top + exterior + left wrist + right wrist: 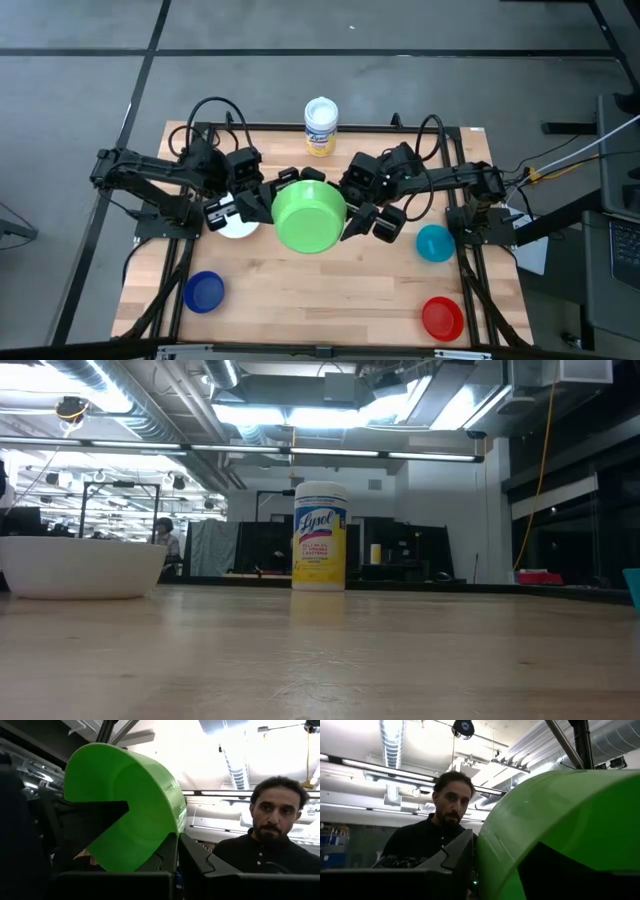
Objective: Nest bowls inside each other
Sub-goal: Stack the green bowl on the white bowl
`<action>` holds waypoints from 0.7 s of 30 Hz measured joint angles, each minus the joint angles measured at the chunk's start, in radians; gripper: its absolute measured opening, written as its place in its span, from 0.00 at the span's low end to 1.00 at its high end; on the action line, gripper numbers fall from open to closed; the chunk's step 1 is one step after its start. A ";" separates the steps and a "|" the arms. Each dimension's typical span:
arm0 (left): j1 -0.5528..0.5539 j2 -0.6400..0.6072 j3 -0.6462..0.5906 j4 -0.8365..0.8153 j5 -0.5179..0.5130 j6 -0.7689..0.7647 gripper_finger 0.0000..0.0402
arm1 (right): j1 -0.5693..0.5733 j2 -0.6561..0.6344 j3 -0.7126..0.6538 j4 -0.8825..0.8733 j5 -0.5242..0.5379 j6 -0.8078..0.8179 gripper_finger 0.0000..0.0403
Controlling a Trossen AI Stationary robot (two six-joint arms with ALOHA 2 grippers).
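Observation:
A green bowl point(310, 215) hangs high over the middle of the table between my two grippers. My left gripper point(266, 200) is shut on its left side. My right gripper point(362, 220) stands open at its right side, one finger point(456, 854) outside the wall and the other point(565, 875) inside it. The white bowl point(238, 226) rests on its base on the table below my left arm. The blue bowl point(203, 292), teal bowl point(435, 243) and red bowl point(442, 318) stand apart on the table. My left gripper holds the green bowl's wall at the rim point(167, 827) on the side toward the table's left, one finger point(95, 827) inside the bowl and one point(172, 857) outside. The fingers slant upward from the left. The bowl is lifted clear, mouth tipped down. Whether my right gripper's fingers touch the bowl, I cannot tell.
A yellow canister with a white lid point(320, 125) stands at the table's far edge, in the middle. A person point(277, 827) is in the room beyond the table. There is bare wood point(320, 300) along the near edge between the blue and red bowls.

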State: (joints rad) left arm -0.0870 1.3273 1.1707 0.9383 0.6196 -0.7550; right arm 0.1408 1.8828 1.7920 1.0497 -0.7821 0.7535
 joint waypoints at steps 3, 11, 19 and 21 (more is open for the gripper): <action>0.018 -0.025 -0.001 0.009 0.017 0.011 0.00 | 0.016 0.000 0.001 0.010 0.017 0.010 0.33; 0.041 -0.099 -0.001 -0.096 0.026 0.053 0.00 | -0.010 0.000 0.047 -0.072 -0.042 0.020 0.34; 0.011 -0.130 -0.002 -0.084 0.010 0.089 0.00 | -0.092 -0.002 0.045 -0.123 -0.041 0.032 0.37; 0.006 -0.143 -0.002 -0.081 0.001 0.104 0.00 | -0.114 -0.002 0.045 -0.123 -0.037 0.044 0.37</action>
State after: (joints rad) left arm -0.0813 1.1847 1.1687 0.8577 0.6202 -0.6509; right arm 0.0269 1.8805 1.8374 0.9272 -0.8196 0.7973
